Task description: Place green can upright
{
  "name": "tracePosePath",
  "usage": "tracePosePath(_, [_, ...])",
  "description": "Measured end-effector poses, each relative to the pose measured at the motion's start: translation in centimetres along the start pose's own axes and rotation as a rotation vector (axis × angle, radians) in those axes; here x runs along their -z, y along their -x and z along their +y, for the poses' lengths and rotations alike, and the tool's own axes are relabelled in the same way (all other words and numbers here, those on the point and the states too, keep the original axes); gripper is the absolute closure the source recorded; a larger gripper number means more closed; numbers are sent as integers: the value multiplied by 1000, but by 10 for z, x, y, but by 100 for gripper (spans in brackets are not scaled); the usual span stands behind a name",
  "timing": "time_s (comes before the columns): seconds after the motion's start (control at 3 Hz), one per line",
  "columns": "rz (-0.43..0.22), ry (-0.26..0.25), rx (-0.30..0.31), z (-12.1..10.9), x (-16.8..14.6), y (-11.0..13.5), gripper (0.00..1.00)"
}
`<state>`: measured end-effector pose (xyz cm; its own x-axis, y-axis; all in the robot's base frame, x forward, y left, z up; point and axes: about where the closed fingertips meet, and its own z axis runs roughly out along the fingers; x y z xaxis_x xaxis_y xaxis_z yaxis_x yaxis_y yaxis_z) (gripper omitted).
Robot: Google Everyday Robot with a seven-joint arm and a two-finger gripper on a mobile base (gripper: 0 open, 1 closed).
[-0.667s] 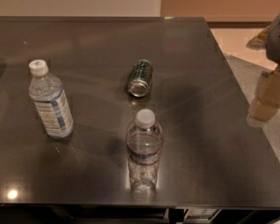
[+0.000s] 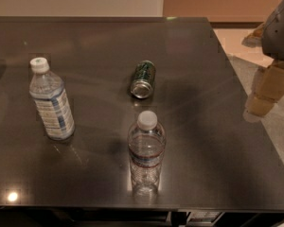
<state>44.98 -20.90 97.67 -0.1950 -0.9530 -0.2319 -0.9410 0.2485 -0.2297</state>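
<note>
Lying on its side near the middle of the counter [image 2: 203,150], the green can [image 2: 143,79] is not yet grasped; gripping and standing it remain. The tool [image 2: 262,98] hangs beyond the right edge, well apart, without the can; it is fully open.

We log a dark table [image 2: 217,141]. Left bottle [image 2: 51,103] stands at frame left, centre bottle [image 2: 146,152] at lower centre; both upright, white-capped, well apart.
</note>
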Motion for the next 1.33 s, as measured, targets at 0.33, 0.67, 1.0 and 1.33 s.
tracePosePath(0.33, [-43, 26, -4, -23, -12, 21, 0])
tracePosePath(0.67, [-64, 61, -39, -51, -30, 48, 0])
tracePosePath(1.0, [-39, 82, -102, -72, -53, 78, 0])
tracePosePath(1.33, [1, 60, -203, -85, -73, 104, 0])
